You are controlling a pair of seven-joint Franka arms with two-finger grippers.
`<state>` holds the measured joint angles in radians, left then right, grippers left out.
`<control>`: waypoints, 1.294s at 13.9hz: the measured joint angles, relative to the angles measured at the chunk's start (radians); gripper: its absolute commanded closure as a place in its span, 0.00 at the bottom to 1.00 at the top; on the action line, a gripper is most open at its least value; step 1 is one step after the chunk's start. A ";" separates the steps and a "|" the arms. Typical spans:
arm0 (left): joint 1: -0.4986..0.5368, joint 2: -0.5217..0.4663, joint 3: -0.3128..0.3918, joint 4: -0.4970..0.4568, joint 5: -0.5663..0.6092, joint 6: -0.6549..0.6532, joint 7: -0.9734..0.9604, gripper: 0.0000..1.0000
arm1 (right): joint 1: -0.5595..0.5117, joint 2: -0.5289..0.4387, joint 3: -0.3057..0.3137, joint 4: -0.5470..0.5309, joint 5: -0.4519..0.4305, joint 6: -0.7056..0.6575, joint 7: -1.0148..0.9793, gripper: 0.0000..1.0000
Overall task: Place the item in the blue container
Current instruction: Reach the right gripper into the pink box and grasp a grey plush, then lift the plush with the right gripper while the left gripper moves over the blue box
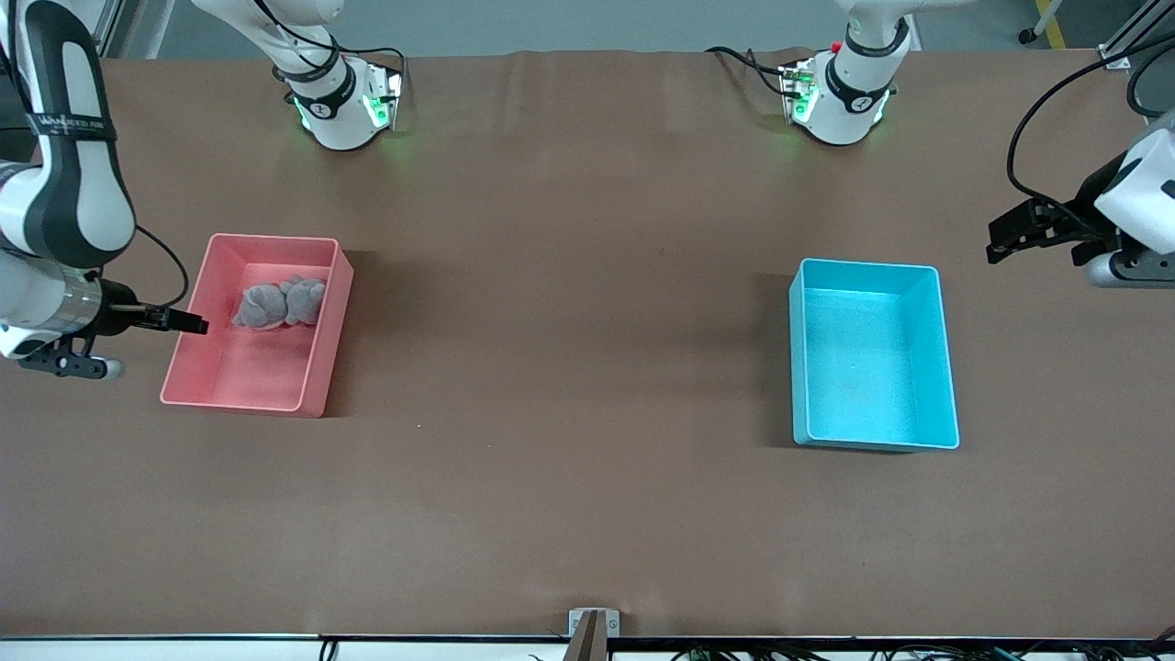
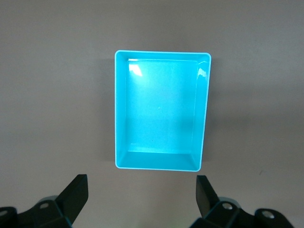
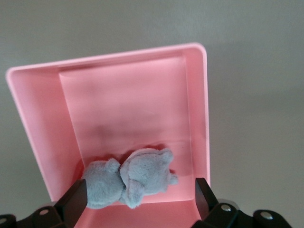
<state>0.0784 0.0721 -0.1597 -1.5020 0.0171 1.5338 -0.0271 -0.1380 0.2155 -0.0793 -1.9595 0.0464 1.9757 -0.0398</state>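
A brown surface (image 1: 569, 275) holds two bins set well apart. The blue container (image 1: 945, 367) sits toward the left arm's end, with nothing inside it. A pink bin (image 1: 326, 358) sits toward the right arm's end and holds a grey plush toy (image 1: 278, 303) lying against its wall nearest the robots' bases. The left pincer (image 2: 141, 197) hangs beside the blue container, fingers spread apart, holding nothing. The right pincer (image 3: 141, 199) hangs at the pink bin's outer edge, fingers likewise apart and holding nothing.
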 measured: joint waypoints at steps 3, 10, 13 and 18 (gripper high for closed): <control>-0.002 0.022 -0.002 0.000 0.000 0.018 0.000 0.00 | 0.023 -0.003 0.008 -0.069 -0.018 0.022 0.157 0.00; -0.003 0.059 -0.002 0.000 0.000 0.036 0.000 0.00 | 0.094 -0.005 0.007 -0.219 -0.069 0.158 0.343 0.00; -0.003 0.080 -0.003 0.000 0.000 0.043 0.000 0.00 | 0.091 -0.005 0.002 -0.265 -0.071 0.221 0.344 0.00; -0.005 0.094 -0.005 -0.003 0.000 0.064 0.000 0.00 | 0.069 0.013 0.001 -0.316 -0.073 0.302 0.344 0.00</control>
<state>0.0731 0.1660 -0.1651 -1.5055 0.0171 1.5980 -0.0271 -0.0688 0.2287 -0.0779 -2.2750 -0.0268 2.2775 0.3039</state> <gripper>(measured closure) 0.000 0.000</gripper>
